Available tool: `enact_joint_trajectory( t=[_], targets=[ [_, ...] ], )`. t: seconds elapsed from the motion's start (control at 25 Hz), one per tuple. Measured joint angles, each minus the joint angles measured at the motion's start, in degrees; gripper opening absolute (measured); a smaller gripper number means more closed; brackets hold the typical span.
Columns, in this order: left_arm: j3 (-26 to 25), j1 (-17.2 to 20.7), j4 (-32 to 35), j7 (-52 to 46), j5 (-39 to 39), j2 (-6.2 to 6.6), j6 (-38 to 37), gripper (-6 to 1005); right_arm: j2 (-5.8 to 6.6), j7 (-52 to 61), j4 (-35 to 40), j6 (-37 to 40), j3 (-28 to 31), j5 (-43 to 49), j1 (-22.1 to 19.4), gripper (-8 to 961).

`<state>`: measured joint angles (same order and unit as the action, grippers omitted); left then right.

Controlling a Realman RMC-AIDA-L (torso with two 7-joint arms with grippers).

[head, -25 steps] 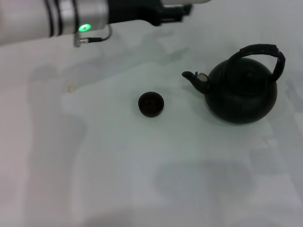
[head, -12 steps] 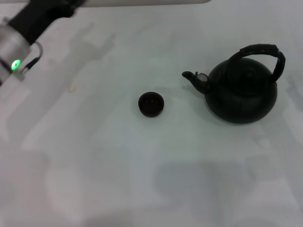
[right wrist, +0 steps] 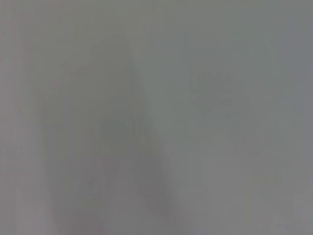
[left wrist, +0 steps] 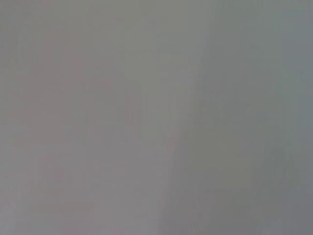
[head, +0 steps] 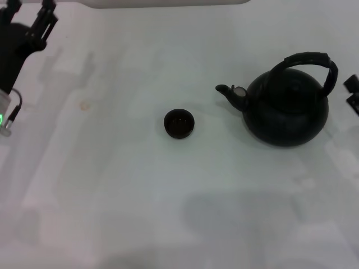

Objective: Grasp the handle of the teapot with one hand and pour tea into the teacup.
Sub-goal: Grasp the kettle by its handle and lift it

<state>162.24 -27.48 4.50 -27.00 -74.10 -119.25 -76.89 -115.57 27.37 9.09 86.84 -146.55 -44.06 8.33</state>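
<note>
**Fingers spread, left arm swings clear as right arm edges toward the pot**

Fingers (head: 46, 14) of my left gripper (head: 28, 10) stand apart and empty at the far left corner of the counter (head: 168, 213), well away from everything the job needs. A second ago this arm stretched across the back of the scene; half a second ago it was already pulling off to the left; now only its dark end and a green light show at the frame's edge. At the opposite edge, a small dark piece of my right gripper (head: 352, 92) has come into sight just beside the teapot (head: 286, 112), and I cannot tell how its fingers stand. The teapot sits unmoved on the right of the counter, spout toward the teacup (head: 179, 123), which rests alone near the middle. The handle (head: 308, 60) arches over the lid, ungrasped. Both wrist views show only blank grey. I judge the right arm is the one lining up for the handle; nothing has been poured yet.
</note>
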Motion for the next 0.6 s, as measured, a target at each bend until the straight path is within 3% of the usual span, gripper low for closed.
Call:
enact_joint_trajectory(
  t=[0.28,0.6],
  targets=[
    [0.0,3.5,1.8,-0.1,-3.0,0.00,0.0,760,-0.11,-0.1,0.6,-5.5,-0.8,1.1,2.8,874],
    [0.0,4.1,1.9,-0.3,-3.0,-0.04,0.2,760,-0.09,-0.1,1.3,-10.3,0.1,1.0,5.0,858]
  ],
)
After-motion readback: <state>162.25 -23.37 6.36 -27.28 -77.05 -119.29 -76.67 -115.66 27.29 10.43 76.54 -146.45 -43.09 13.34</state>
